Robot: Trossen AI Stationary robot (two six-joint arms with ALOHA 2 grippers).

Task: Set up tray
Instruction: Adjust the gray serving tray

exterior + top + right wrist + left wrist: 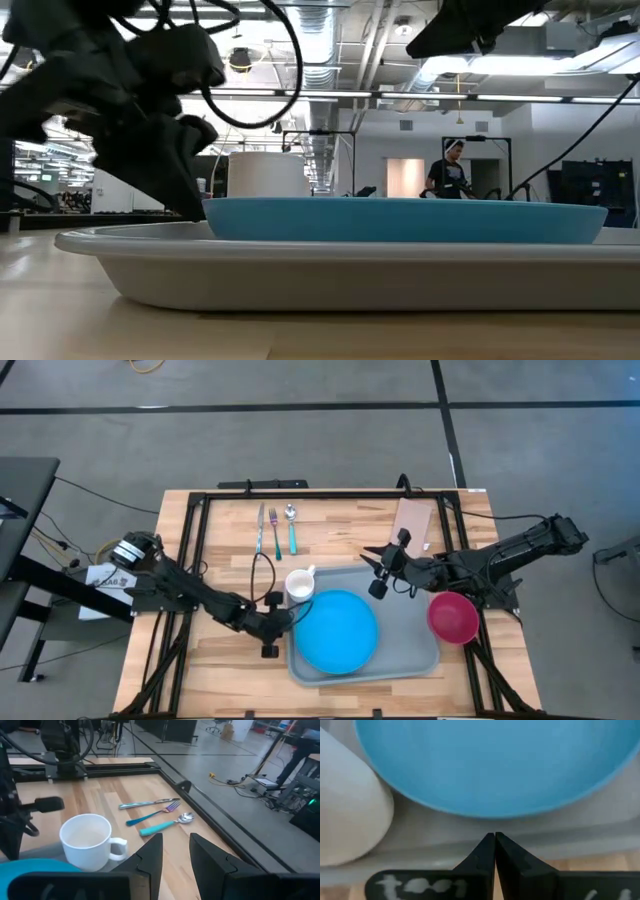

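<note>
Grey-blue tray [400,650]: lies on the wooden table [215,660], carrying the blue plate [335,630] and white mug [300,585]
Left gripper [283,622]: at the tray's rim; jaws pressed together, holding the rim
Right gripper [378,570]: above the tray's far edge; jaws narrowly parted, empty
Cutlery [275,530]: apart on the table; likely later, needing a wider opening

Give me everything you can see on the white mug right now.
The white mug is a plain, glossy cup, ceramic by its look, with one loop handle. It stands upright and looks empty inside. It sits on the grey-blue tray, at the corner nearest the cutlery, right beside the blue plate; whether they touch I cannot tell. The left gripper, shut, is at the tray's edge close by, and the right gripper hovers open above the tray. Neither holds the mug.
</note>
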